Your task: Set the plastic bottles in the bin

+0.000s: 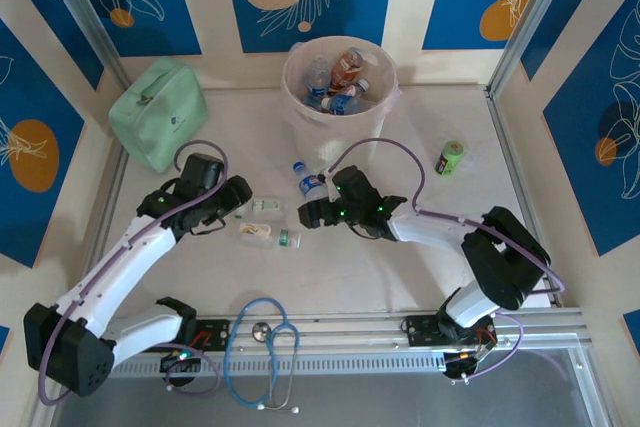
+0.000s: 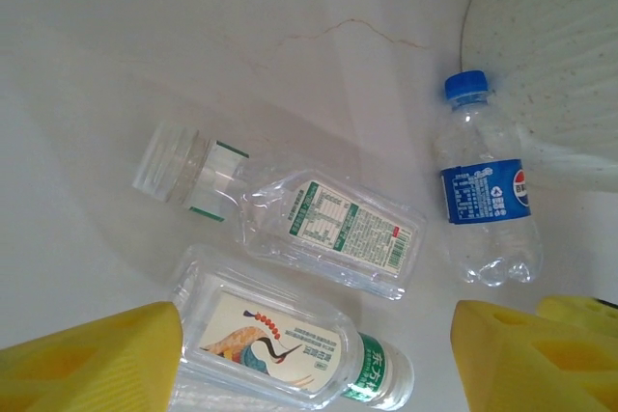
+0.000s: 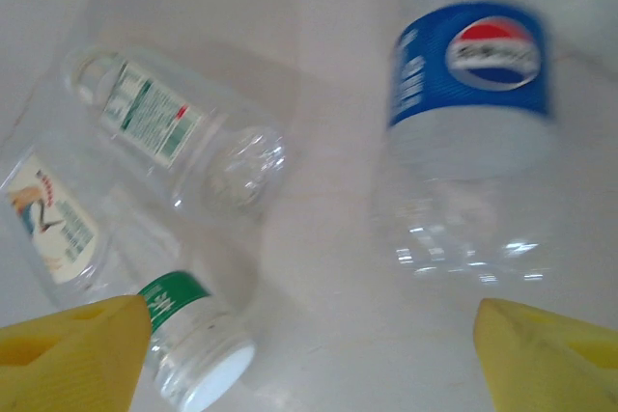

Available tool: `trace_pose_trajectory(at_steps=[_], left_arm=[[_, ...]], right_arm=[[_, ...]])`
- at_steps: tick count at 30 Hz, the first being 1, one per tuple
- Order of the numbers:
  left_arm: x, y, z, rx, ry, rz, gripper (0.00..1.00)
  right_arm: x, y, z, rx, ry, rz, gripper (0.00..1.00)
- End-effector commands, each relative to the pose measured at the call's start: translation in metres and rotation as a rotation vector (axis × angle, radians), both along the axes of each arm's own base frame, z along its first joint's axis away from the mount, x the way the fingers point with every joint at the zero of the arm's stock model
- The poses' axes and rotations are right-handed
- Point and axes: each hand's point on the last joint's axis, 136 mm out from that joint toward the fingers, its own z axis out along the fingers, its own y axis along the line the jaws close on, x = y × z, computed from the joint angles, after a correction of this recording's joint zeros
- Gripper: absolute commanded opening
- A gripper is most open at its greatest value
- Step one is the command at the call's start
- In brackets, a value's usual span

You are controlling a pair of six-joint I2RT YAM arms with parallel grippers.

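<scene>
Right gripper (image 3: 309, 340), jaws wide and empty, hovers at six o'clock of a clear, blue-capped bottle (image 3: 470, 132) with blue label; left gripper (image 2: 309, 364) also open.

Loose bottles (image 1: 258, 233) crowd the table (image 1: 400, 277) centre — room lies open rightward, toward the green bottle (image 1: 450, 157).

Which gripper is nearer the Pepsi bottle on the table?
Right. Right gripper hovers just beside the Pepsi bottle; left gripper is farther left, by two clear bottles.

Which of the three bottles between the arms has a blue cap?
The Pepsi-labelled bottle, nearest the bin; the crane-labelled bottle and the green-printed bottle have pale caps.
</scene>
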Motion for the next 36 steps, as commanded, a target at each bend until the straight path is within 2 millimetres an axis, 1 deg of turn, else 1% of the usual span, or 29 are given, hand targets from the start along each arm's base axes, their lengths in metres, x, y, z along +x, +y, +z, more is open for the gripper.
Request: trace_pose_trajectory(at_steps=[1,3,7,10,15,18,24,29,33,36], left_arm=[[0.007,-0.003,0.006,-0.023,-0.020,-0.012,0.74],[0.007,-0.003,0.006,-0.024,-0.019,-0.014,0.74],[0.006,-0.002,0.006,-0.021,-0.019,-0.014,0.74],[0.004,0.000,0.006,-0.022,-0.017,-0.013,0.74],[0.001,0.005,0.007,-0.012,-0.016,-0.014,0.74],[-0.002,0.008,0.007,-0.012,-0.013,-0.009,0.74],[-0.003,0.011,0.007,-0.020,-0.016,0.001,0.74],[-0.003,0.012,0.007,-0.024,-0.013,0.009,0.75],[-0.004,0.013,0.004,-0.025,-0.002,0.018,0.75],[-0.006,0.015,0.001,-0.016,0.008,0.029,0.75]], right_arm=[[0.028,-0.027,0.011,-0.086,-0.075,-0.194,0.88],[0.034,-0.028,0.003,-0.119,-0.060,-0.238,0.90],[0.044,-0.016,-0.015,-0.191,-0.046,-0.265,0.92],[0.052,-0.012,-0.027,-0.229,-0.032,-0.288,0.93],[0.059,-0.001,-0.045,-0.284,-0.009,-0.242,0.94],[0.057,0.005,-0.051,-0.293,0.017,-0.208,0.89],[0.045,0.008,-0.054,-0.293,0.044,-0.178,0.74],[0.039,0.006,-0.052,-0.287,0.067,-0.171,0.64],[0.030,0.003,-0.043,-0.267,0.069,-0.169,0.56],[0.019,0.001,-0.030,-0.258,0.056,-0.154,0.55]])
